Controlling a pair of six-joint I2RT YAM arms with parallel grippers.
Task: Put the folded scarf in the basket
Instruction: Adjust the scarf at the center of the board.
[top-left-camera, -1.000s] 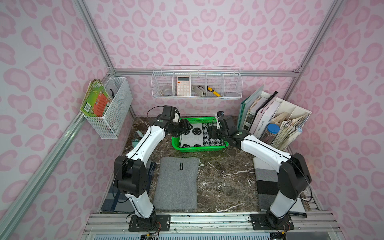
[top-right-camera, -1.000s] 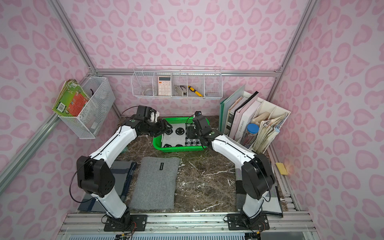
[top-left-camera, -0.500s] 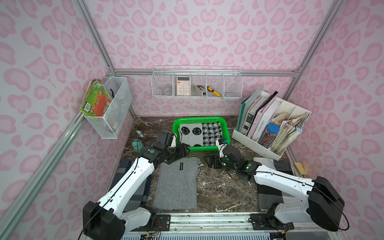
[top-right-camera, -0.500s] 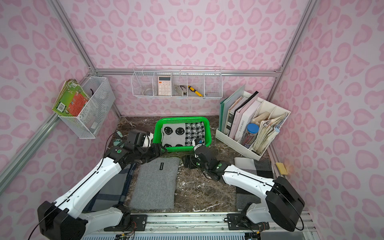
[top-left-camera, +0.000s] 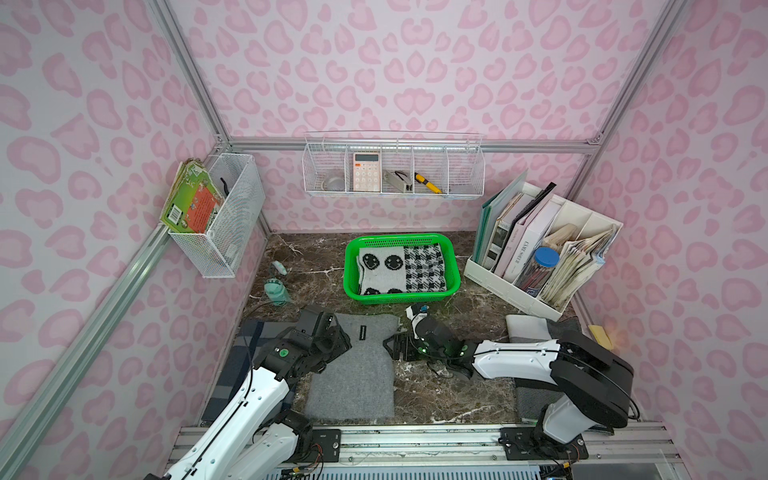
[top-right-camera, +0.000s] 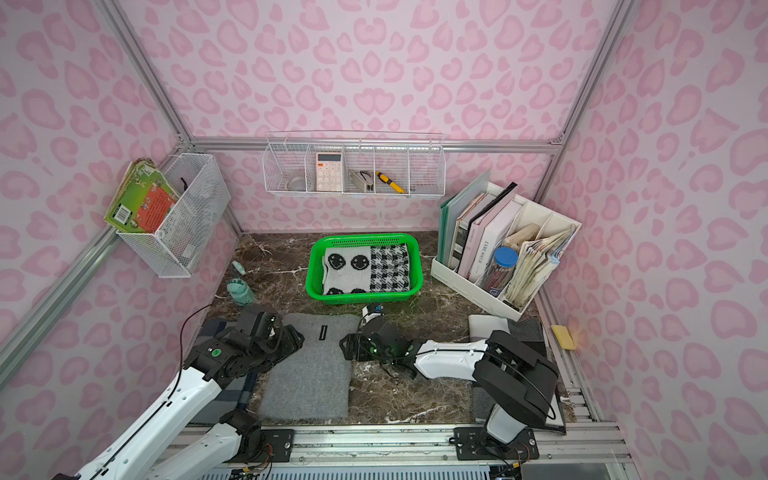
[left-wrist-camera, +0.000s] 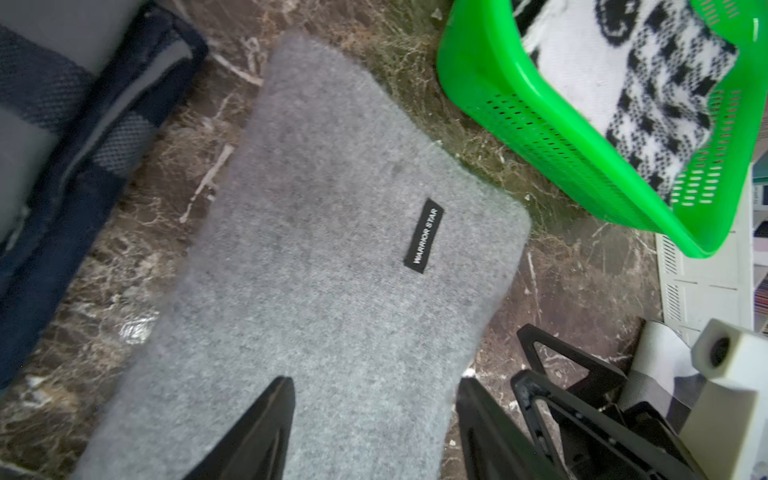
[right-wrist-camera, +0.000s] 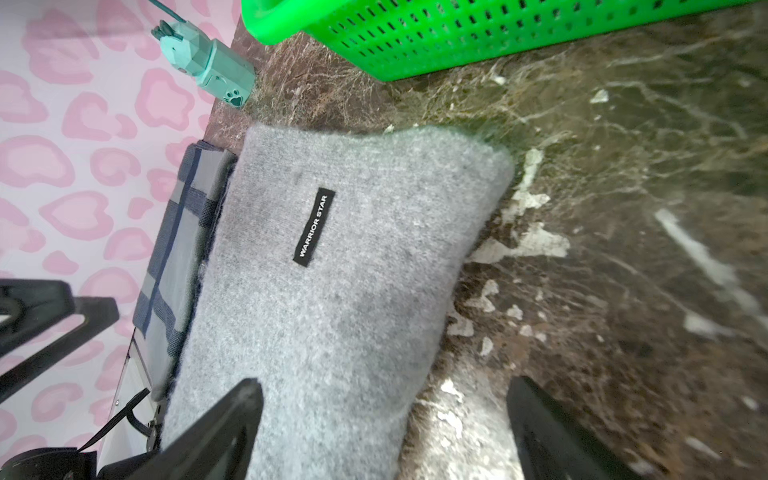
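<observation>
Scarves first: the black-and-white scarf (top-left-camera: 401, 270) lies flat inside the green basket (top-left-camera: 401, 296), covering most of its floor; the grey scarf (top-left-camera: 353, 374) lies folded on the marble table (top-left-camera: 449, 399), near the basket's front wall but apart from it, label side up. You have the left gripper (left-wrist-camera: 374, 382) at the grey scarf's left edge, jaws standing apart over the fabric with nothing clamped between them; your right gripper (right-wrist-camera: 384, 382) sits at the opposite edge, jaws spread wide, one finger over the scarf and the other over bare table, gripping nothing. A navy checked cloth (left-wrist-camera: 62, 166) lies just beside the grey scarf on the left arm's side.
</observation>
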